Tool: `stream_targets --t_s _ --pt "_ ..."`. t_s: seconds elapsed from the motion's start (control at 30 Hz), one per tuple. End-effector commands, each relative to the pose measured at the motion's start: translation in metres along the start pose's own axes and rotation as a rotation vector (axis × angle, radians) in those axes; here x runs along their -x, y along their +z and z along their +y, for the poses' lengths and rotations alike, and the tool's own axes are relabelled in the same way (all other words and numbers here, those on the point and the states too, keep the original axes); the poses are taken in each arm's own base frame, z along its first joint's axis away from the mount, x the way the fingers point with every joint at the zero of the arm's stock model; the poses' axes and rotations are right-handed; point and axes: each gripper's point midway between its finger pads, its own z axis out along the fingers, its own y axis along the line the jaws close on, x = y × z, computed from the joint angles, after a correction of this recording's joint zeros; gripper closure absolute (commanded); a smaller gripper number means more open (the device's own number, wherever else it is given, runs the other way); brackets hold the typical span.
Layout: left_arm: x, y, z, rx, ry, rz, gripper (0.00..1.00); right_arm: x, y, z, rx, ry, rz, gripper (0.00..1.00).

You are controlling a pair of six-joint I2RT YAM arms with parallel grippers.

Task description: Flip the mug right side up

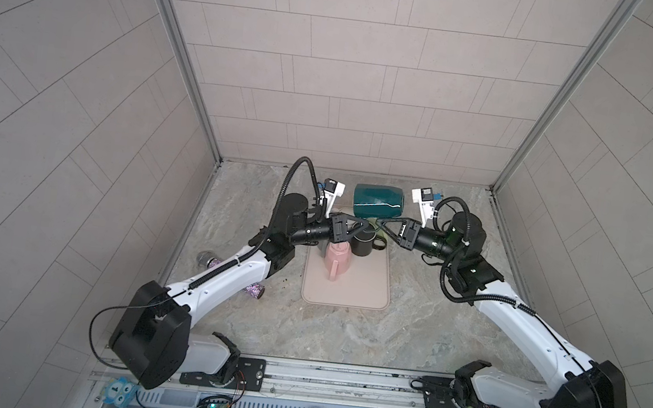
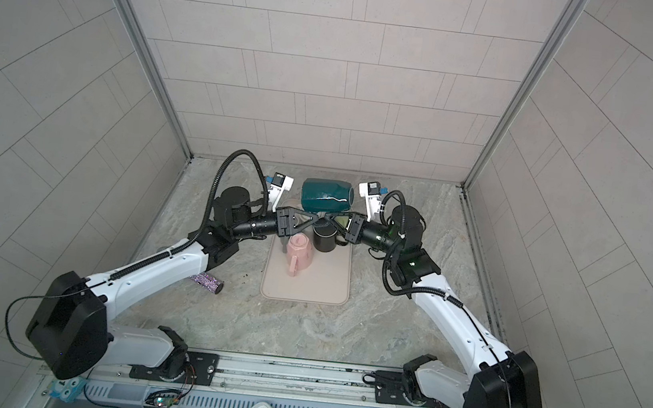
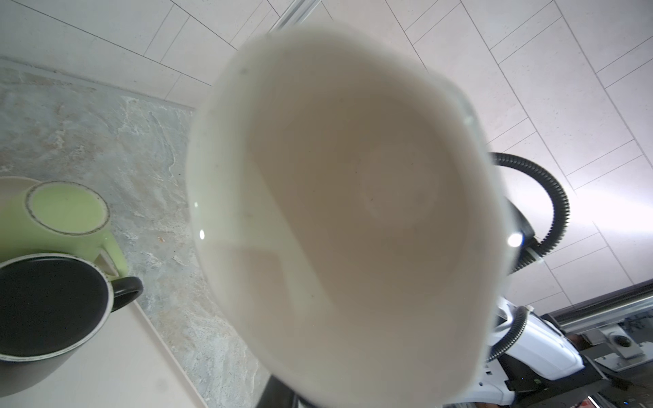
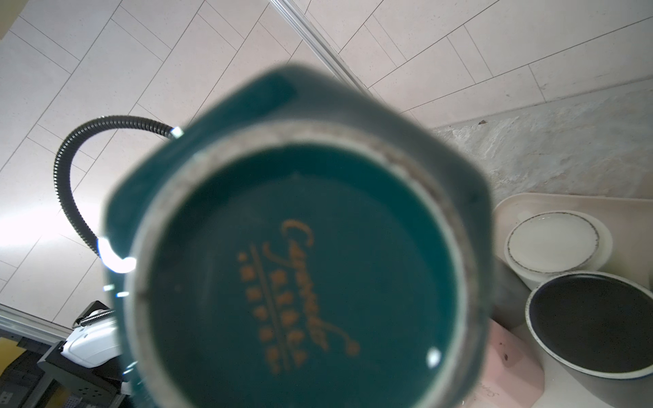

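The mug [image 1: 377,202] [image 2: 326,197] is dark teal and hangs on its side in the air above the far end of the mat. Its white inside [image 3: 346,212] fills the left wrist view. Its teal base with gold lettering [image 4: 304,275] fills the right wrist view. My left gripper [image 1: 366,223] [image 2: 315,217] and my right gripper [image 1: 382,222] [image 2: 329,217] meet tip to tip just under the mug's body, where its handle is. Both look shut on it. The mug hides the jaws in both wrist views.
A pink mat [image 1: 344,291] lies mid-table under the grippers. On it stand a pink mug [image 1: 337,258], a black mug [image 1: 362,244] and a light green mug [image 3: 67,215], base up. A glittery tube [image 1: 252,288] lies under the left arm.
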Motion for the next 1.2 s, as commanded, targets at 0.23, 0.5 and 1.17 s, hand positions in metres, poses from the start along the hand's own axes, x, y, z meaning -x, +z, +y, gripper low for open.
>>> stream_targets --t_s 0.23,0.5,1.17 --pt "0.018 -0.004 -0.016 -0.026 0.093 -0.042 0.93 0.002 -0.004 0.019 0.042 -0.098 0.018 1.00" --pt "0.022 -0.010 -0.021 -0.012 0.113 -0.069 1.00 -0.005 -0.003 0.007 0.004 -0.101 0.039 1.00" --pt "0.025 -0.019 -0.057 -0.150 0.200 -0.092 0.88 -0.011 0.001 0.001 0.014 -0.076 0.061 1.00"
